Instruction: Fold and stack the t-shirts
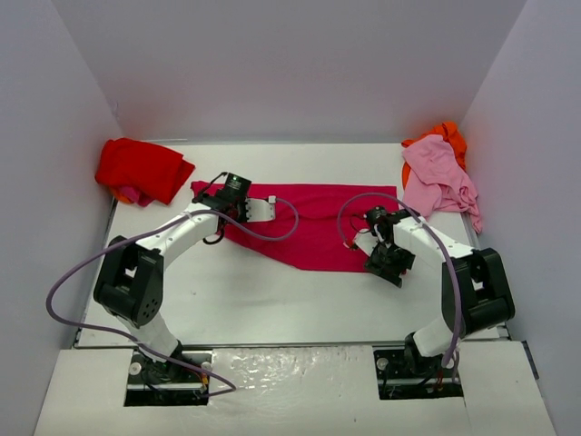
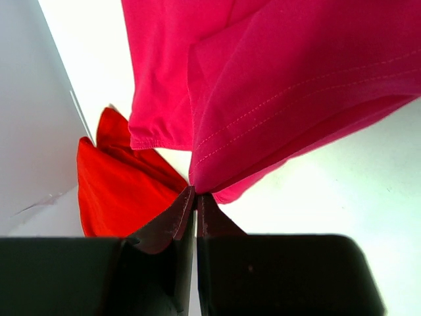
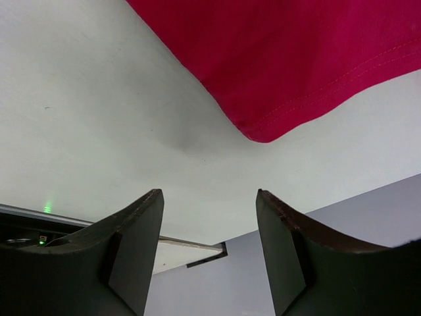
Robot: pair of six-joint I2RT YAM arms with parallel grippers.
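Note:
A crimson-magenta t-shirt point(image 1: 313, 227) lies spread across the middle of the table. My left gripper point(image 1: 269, 208) is over its upper left part and shut on a pinched fold of the cloth; in the left wrist view the fingertips point(image 2: 195, 192) meet on that magenta fold point(image 2: 296, 85). My right gripper point(image 1: 388, 270) stands open just off the shirt's lower right corner point(image 3: 296, 59), with nothing between its fingers point(image 3: 209, 197). A folded bright red t-shirt point(image 1: 141, 168) lies at the back left, also in the left wrist view point(image 2: 125, 191). A pale pink t-shirt point(image 1: 438, 182) lies crumpled on an orange one point(image 1: 449, 136) at the back right.
White walls close in the table point(image 1: 272, 300) on the left, back and right. Bits of pink and orange cloth point(image 1: 127, 193) peek from under the red shirt. Purple cables loop from both arms over the table.

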